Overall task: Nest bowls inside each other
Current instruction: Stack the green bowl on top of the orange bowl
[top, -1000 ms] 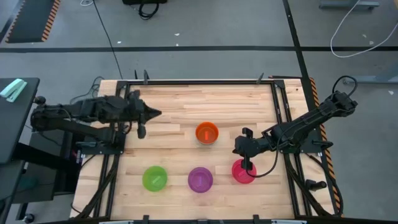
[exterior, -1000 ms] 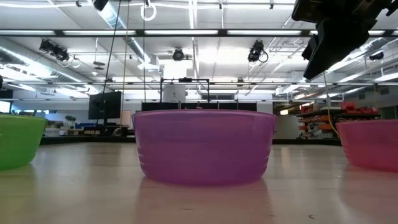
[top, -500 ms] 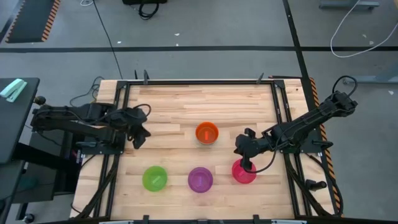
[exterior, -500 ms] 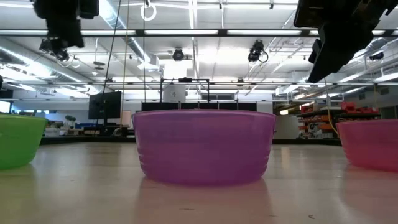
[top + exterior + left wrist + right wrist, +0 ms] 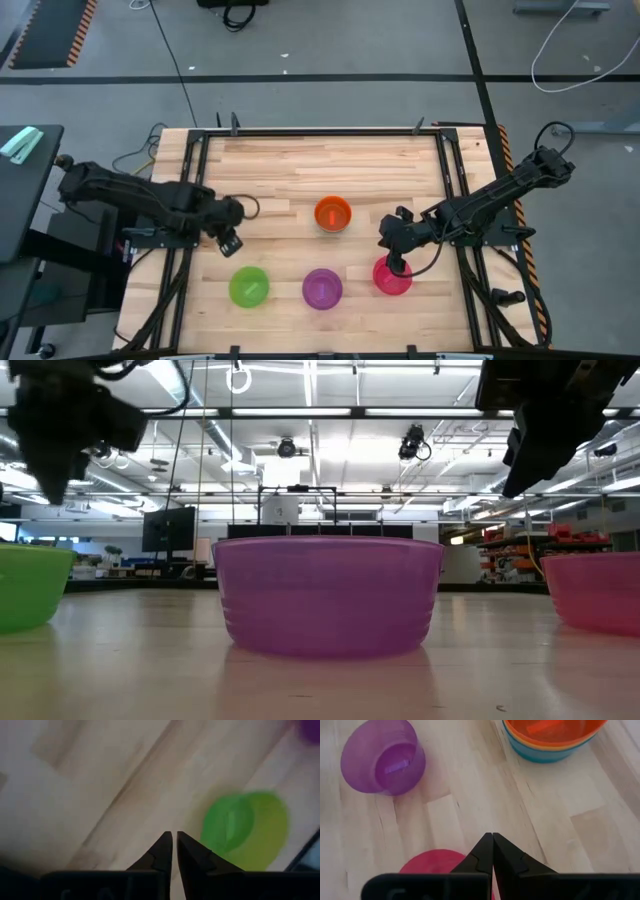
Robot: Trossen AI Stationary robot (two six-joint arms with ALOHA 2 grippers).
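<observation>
Four bowl groups stand on their bases on the wooden table. The orange bowl (image 5: 333, 213) sits nested on yellow and blue ones (image 5: 552, 735). The green bowl (image 5: 249, 286), purple bowl (image 5: 322, 288) and pink-red bowl (image 5: 392, 278) stand in a row along the near side. My left gripper (image 5: 230, 243) is shut and hangs in the air just far-left of the green bowl (image 5: 245, 822). My right gripper (image 5: 398, 262) is shut and hovers over the far rim of the pink-red bowl (image 5: 432, 862). In the low view both grippers (image 5: 60, 430) (image 5: 540, 430) are well above the bowls.
Black frame rails (image 5: 455, 180) run along the table's left and right sides. Bare wood (image 5: 320, 165) fills the far quarter of the table. The purple bowl (image 5: 328, 595) stands between the green (image 5: 30, 588) and pink-red (image 5: 600, 592) ones, with gaps on both sides.
My left arm has swung from the far-left part of the table toward the near edge and the green bowl, turning its gripper from level to pointing downward, and has come lower into the low view. Its fingers stay shut. The bowls have not moved.
</observation>
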